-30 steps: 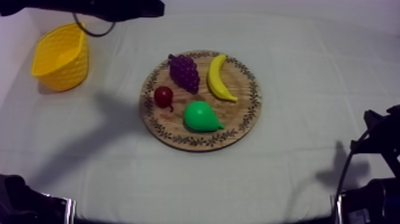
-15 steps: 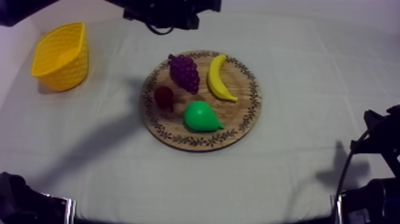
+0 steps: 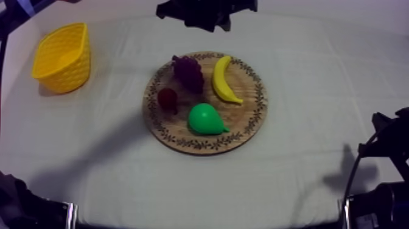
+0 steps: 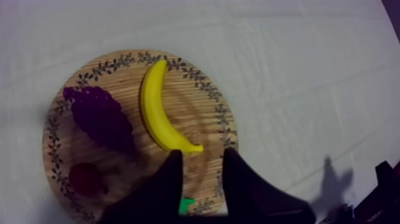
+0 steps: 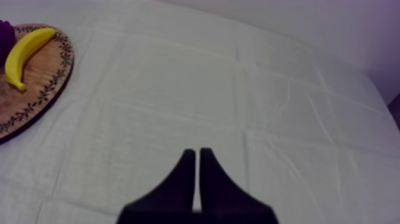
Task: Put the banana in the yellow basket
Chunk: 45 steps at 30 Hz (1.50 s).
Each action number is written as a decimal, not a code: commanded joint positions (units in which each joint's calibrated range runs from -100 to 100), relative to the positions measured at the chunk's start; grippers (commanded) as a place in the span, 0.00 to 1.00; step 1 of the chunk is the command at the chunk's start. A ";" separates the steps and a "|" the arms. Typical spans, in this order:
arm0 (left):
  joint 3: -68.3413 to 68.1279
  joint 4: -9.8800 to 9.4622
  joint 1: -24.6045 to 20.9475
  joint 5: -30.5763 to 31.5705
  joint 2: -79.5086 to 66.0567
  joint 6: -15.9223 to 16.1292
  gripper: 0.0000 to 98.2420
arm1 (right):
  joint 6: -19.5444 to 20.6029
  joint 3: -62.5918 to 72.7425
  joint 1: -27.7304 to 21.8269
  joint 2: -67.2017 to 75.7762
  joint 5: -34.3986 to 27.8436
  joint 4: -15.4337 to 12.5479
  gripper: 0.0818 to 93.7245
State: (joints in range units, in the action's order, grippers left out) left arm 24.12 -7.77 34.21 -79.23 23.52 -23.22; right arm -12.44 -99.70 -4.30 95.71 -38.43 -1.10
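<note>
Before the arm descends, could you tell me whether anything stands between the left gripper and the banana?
Nothing visible does: the left gripper, open, hangs over the wooden board with the banana just beyond its fingertips. The grapes lie beside the banana, off that line.

The right hand point(image 5: 197, 154) has its two black fingers pressed together in a narrow wedge above the bare, creased surface point(image 5: 250, 101), well apart from the board point(image 5: 43, 89). On the board lies the banana point(image 5: 24, 52), and an edge of the grapes point(image 5: 5, 31) sits just beside it.
</note>
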 commanded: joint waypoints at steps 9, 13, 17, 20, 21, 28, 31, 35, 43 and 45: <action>13.37 1.86 -0.48 -12.50 6.52 -1.14 0.65 | 0.01 0.03 0.01 0.04 -0.04 0.00 0.01; 15.72 2.26 -0.58 -13.00 8.06 -0.37 0.66 | 0.01 0.03 0.01 0.04 -0.04 0.00 0.01; 17.36 2.49 -0.77 -14.23 10.49 -0.37 0.67 | 0.02 0.03 0.01 0.04 -0.04 0.00 0.01; 19.02 2.75 -0.93 -15.97 13.23 -0.53 0.68 | 0.03 0.03 0.01 0.04 -0.04 0.00 0.01; 19.64 2.80 -0.95 -16.68 14.26 -0.57 0.68 | 0.03 0.03 0.01 0.04 -0.04 0.01 0.01; 21.99 4.07 -1.50 -18.99 20.37 -0.84 0.68 | 0.01 0.03 0.01 0.04 -0.04 0.05 0.01; 23.67 4.60 -1.84 -19.95 22.66 -0.90 0.68 | 0.01 0.03 0.01 0.04 -0.04 0.05 0.01; 25.56 6.08 -2.45 -20.39 26.26 -0.75 0.68 | 0.01 0.03 0.01 0.04 -0.04 0.05 0.01; 31.90 9.35 -3.89 -20.56 34.01 0.15 0.68 | 0.01 0.03 0.01 0.04 -0.04 0.05 0.01; 33.89 10.04 -4.17 -20.58 35.80 0.39 0.68 | 0.01 0.03 0.01 0.04 -0.04 0.05 0.01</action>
State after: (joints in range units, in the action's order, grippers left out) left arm 56.65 2.00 30.14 -99.73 58.00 -22.88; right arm -12.42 -99.70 -4.30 95.71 -38.44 -1.10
